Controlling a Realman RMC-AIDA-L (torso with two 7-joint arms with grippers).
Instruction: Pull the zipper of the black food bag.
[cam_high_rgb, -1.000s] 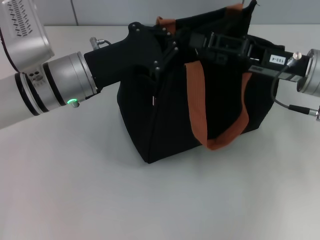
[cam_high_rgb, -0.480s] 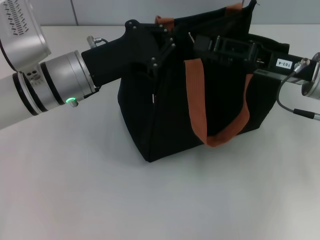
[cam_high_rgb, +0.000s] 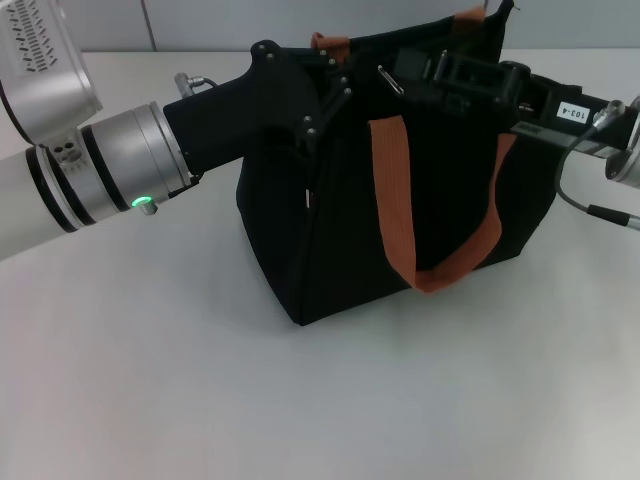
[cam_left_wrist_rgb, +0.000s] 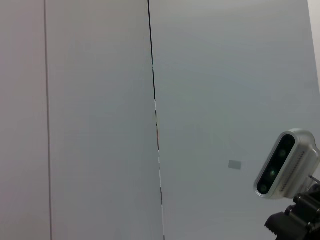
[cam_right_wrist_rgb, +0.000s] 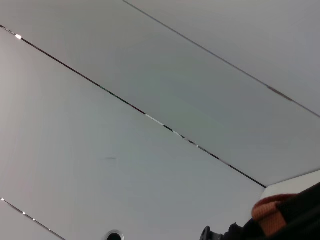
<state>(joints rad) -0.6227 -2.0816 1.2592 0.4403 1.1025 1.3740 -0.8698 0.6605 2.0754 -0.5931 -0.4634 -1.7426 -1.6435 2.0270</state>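
The black food bag (cam_high_rgb: 340, 230) stands on the white table with its rust-orange strap (cam_high_rgb: 395, 200) hanging down the front. My left gripper (cam_high_rgb: 326, 98) is against the bag's top left corner and looks shut on the fabric edge. My right gripper (cam_high_rgb: 404, 80) reaches in from the right along the bag's top edge. It is open by the zipper (cam_high_rgb: 389, 79), whose small silver tab sticks out at the gripper's tip. The right wrist view shows a bit of orange strap (cam_right_wrist_rgb: 272, 210) and black fabric against the wall.
The white table (cam_high_rgb: 200, 380) spreads in front of and left of the bag. A grey cable (cam_high_rgb: 575, 205) loops off my right wrist beside the bag. The left wrist view shows the wall and the other arm's camera housing (cam_left_wrist_rgb: 285, 165).
My right gripper has risen a little at the bag's top edge, and the silver tab has come into view. The left arm and the bag have stayed put.
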